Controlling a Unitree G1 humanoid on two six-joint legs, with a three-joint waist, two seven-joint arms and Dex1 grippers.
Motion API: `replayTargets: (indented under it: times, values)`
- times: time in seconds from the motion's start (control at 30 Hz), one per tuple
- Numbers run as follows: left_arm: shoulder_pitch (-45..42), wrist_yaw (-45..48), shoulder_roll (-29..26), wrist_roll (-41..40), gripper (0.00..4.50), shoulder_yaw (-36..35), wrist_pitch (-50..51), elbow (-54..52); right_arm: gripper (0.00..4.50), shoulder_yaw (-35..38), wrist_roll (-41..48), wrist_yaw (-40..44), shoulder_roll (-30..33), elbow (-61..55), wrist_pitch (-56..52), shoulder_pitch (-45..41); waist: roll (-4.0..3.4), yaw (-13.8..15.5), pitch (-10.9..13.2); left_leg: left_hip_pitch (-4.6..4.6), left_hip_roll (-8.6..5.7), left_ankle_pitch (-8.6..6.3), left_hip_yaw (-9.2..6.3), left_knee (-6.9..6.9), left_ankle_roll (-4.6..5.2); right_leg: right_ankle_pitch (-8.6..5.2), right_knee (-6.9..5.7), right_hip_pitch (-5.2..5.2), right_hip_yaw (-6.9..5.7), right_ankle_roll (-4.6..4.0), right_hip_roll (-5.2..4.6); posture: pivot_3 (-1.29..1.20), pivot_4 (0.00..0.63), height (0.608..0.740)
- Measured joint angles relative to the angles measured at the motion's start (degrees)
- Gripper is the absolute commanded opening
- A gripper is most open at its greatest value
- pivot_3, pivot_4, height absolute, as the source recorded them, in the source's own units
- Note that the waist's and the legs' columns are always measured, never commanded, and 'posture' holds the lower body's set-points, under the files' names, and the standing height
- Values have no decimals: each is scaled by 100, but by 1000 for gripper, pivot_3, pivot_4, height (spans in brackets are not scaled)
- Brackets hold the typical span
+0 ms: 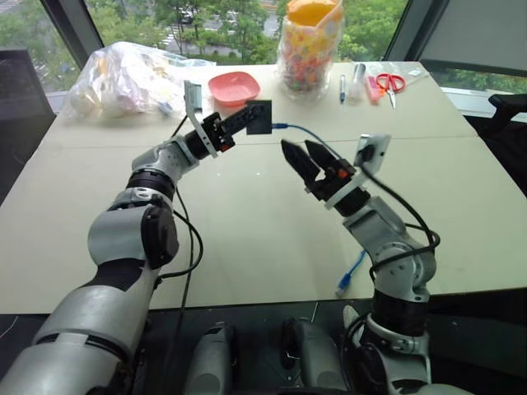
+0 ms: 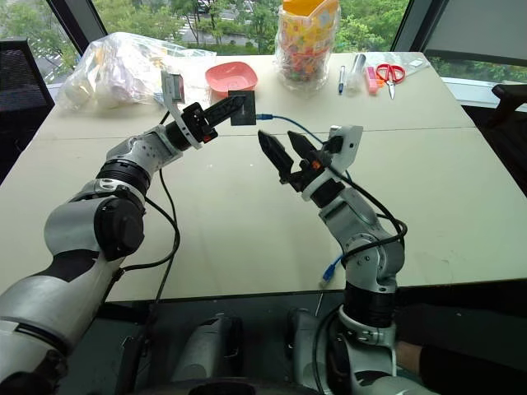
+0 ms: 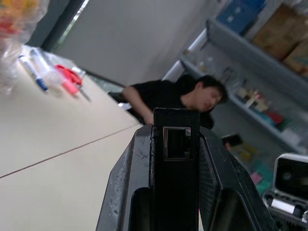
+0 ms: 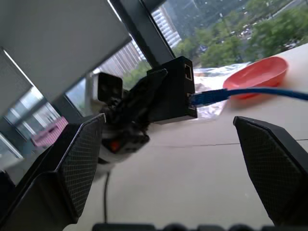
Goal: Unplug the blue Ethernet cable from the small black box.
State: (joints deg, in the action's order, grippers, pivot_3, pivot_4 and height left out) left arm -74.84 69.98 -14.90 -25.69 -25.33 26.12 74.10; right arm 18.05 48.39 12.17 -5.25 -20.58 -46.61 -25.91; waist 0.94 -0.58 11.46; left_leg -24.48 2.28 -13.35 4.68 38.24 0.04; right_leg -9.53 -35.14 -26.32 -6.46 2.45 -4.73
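**Box gripped aloft, cable plug at its port**

Nearest the camera, a loose blue plug end (image 1: 344,283) of the blue Ethernet cable (image 1: 306,131) lies on the bench close to the near edge, just left of the right arm. From there the cord runs up behind that arm and arcs across to the small black box (image 1: 258,117), where its other plug meets the box's right-hand side; the right wrist view shows the blue plug (image 4: 206,97) at the lower of two ports, though whether it is seated or just out cannot be told.

The left claw (image 1: 240,122) is clenched on the small black box, holding it raised above the middle of the bench, its empty upper port facing out between the fingers (image 3: 126,178) in the left wrist view.

The right claw (image 1: 301,155) stands released, fingers spread wide and grasping nothing, just right of and nearer than the box, with the cable passing beyond its tips.

At the far edge lie a pink bowl (image 1: 233,85), a clear bag of items (image 1: 123,78), a jar of coloured sweets (image 1: 310,49), pens (image 1: 343,86) and red scissors (image 1: 390,83). A person in black (image 3: 178,98) sits to the robot's right.
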Motion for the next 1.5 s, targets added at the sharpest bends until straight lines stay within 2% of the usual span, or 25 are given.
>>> replayTargets:
  times: [0.1, 0.3, 0.93, 1.03, 1.27, 1.5]
  values:
    - [2, 58, 81, -129, 507, -46, 280, -135, 4438, 152, 409, -489, -175, 81, -15, -8, 0, -6, 0, -1, -1, -1, 1, -2, 0, -2, 4, -2, 1, 2, 0, 0, 150, 740]
    - [62, 207, 318, -254, 507, -54, 697, -351, 4438, 193, 612, -1013, -283, 504, 524, -185, 0, -32, 0, -2, -15, -1, 2, -11, 1, -5, 4, -6, 2, 4, 8, 0, 150, 740]
    - [100, 276, 512, -254, 507, -11, 882, -456, 4438, -151, 808, -950, -258, 745, 1223, -191, -1, -30, 0, -2, -15, -1, 1, -11, 1, -6, 4, -7, 3, 7, 7, 0, 150, 740]
    - [100, 282, 513, -255, 507, -12, 945, -465, 3570, -188, 821, -950, -259, 760, 1259, -191, -1, -30, 0, -2, -15, -1, 1, -11, 1, -6, 4, -7, 3, 7, 7, 0, 150, 740]
    - [104, 207, 522, -340, 507, -32, 1145, -511, 95, -246, 997, -770, -264, 822, 1345, -236, -1, -30, 0, -3, -15, -1, 0, -11, 1, -6, 4, -7, 3, 8, 7, 0, 150, 740]
    - [119, -134, 585, -655, 507, -196, 1502, -519, 95, -254, 1215, -733, -270, 876, 1496, -242, -1, -28, 0, -3, -5, -1, 0, -11, 1, -7, 5, -7, 3, 8, 6, 0, 150, 740]
